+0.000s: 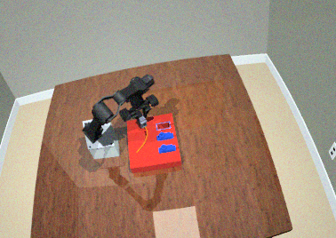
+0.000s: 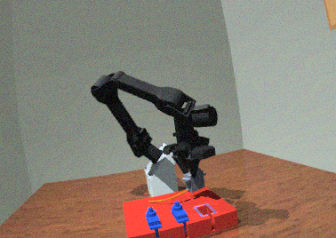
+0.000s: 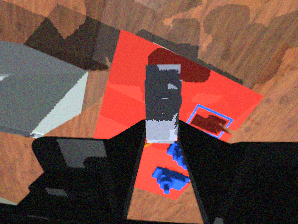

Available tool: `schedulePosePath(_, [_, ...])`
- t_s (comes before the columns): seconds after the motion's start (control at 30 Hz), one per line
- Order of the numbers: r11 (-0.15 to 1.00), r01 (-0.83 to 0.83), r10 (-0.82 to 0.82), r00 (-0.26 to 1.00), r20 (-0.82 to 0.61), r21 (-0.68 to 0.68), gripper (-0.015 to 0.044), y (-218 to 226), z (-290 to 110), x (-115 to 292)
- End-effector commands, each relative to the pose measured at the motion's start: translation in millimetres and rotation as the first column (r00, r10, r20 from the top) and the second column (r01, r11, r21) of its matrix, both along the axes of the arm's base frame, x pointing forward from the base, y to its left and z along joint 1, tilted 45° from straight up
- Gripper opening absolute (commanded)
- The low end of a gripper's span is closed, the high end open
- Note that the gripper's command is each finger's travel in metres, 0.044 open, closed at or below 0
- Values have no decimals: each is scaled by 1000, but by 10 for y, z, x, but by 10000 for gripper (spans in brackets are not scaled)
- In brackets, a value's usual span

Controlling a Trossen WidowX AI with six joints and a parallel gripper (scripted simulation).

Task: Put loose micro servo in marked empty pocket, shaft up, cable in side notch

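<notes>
We see the arm bent over a red block [image 1: 151, 156] that sits on a brown wooden table [image 1: 231, 132]. The claw [image 3: 161, 131] is clamped on a small grey servo [image 3: 162, 107], which stands out past the black fingers in the wrist view. The servo hangs above the near-arm edge of the red block, off the surface, casting a dark shadow on the red top.

A thin orange cable [image 1: 143, 142] trails from the servo and curves across the block's top; we also pick it up in the exterior view [image 2: 166, 196] as a pale arc.

The marked pocket [image 1: 164, 126] is a blue-outlined rectangle on the block, beside the servo but apart from it. Nothing sits in it; in the wrist view [image 3: 211, 121] it shows dark inside. The side notch we cannot make out.

Two blue servos [image 1: 165, 137] [image 1: 167, 148] are seated in a row with the pocket. In the exterior view [image 2: 152, 217] [image 2: 179, 210] their tops stand above the deck.

The arm's pale grey base [image 1: 106, 151] stands on the table just beside the red block.
</notes>
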State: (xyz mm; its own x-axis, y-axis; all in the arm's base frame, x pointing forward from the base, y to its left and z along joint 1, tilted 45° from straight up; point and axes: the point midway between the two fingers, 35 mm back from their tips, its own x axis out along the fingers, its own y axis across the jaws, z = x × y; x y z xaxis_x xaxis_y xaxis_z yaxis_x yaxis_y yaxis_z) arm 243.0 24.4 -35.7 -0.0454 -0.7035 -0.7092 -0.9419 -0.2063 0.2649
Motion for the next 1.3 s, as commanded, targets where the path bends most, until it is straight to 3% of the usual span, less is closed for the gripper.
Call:
schedulePosePath(0.0, [997,-80,80,994,-78,12,0,7,-5,4])
schedulePosePath(0.37, [939,-333,342,881,-328,85,0,7,-5,4])
schedulePosePath(0.73, [817,-534,558,641,-527,217,0,7,-5,3])
schedulePosePath(1.03, [693,-633,673,396,-625,346,0,7,-5,3])
schedulePosePath(1.27, [690,-634,675,390,-626,349,0,2,-4,71])
